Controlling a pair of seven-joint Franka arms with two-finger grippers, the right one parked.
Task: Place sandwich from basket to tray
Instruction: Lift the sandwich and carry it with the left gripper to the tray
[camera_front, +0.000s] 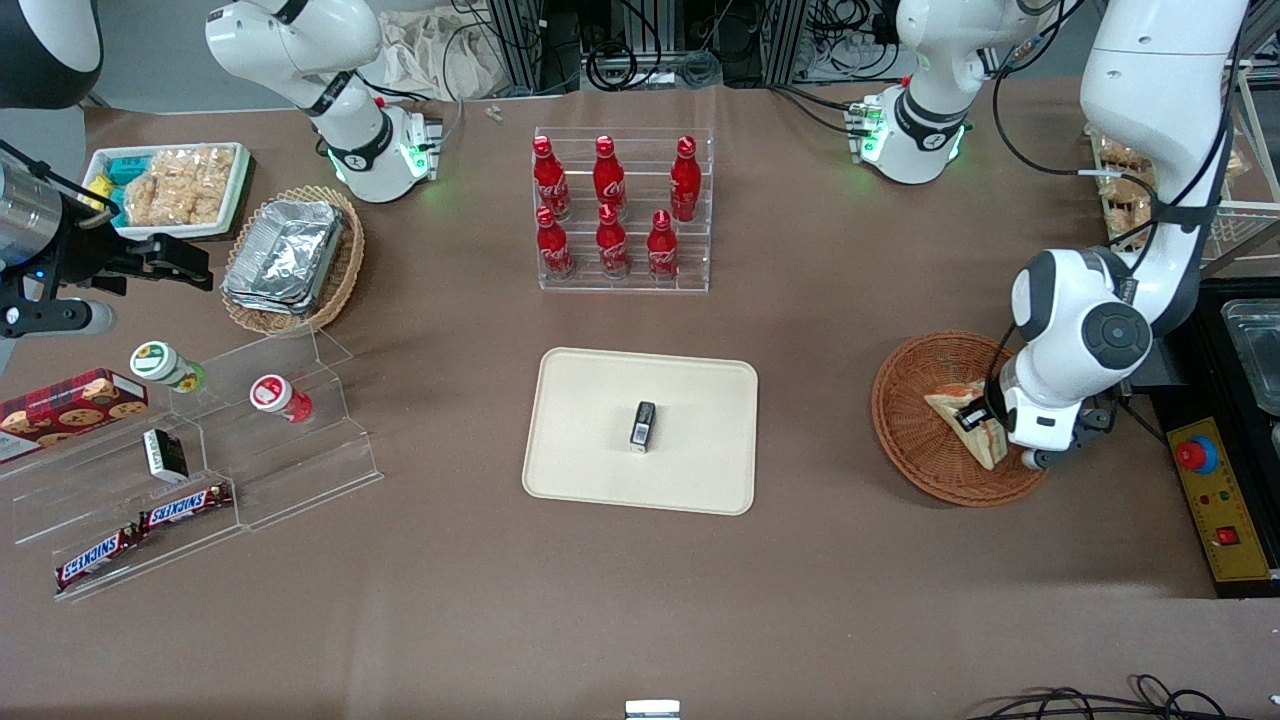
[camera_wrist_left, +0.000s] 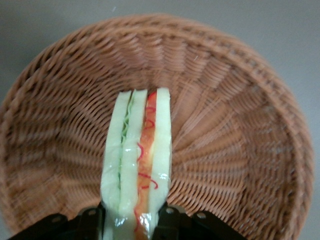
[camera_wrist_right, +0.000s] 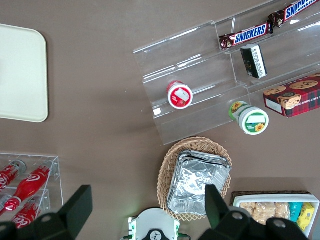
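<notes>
Currently: sandwich pinched on edge, inside the basket

Front view. Gripper (camera_front: 985, 425) low over the reddish-brown wicker basket (camera_front: 915, 400) at the working arm's end of the table. Sandwich (camera_front: 962, 412) within the basket, partly covered by the wrist; one corner points toward the cream tray (camera_front: 590, 470). Tray lies toward the parked arm's end from the basket, well apart, already bearing a small dark packet (camera_front: 643, 426). Whether the wedge is clear of the weave cannot be judged here.

Left wrist view. Sandwich (camera_wrist_left: 137, 165) stands on edge between the fingers (camera_wrist_left: 172, 220), which press on its two bread faces. Long axis runs straight out from the gripper (camera_wrist_left: 135, 222); layered red and green edge faces the camera. Basket (camera_wrist_left: 240, 130) rim surrounds it.

Right wrist view. Tray (camera_wrist_right: 20, 75) corner only; no sandwich.
</notes>
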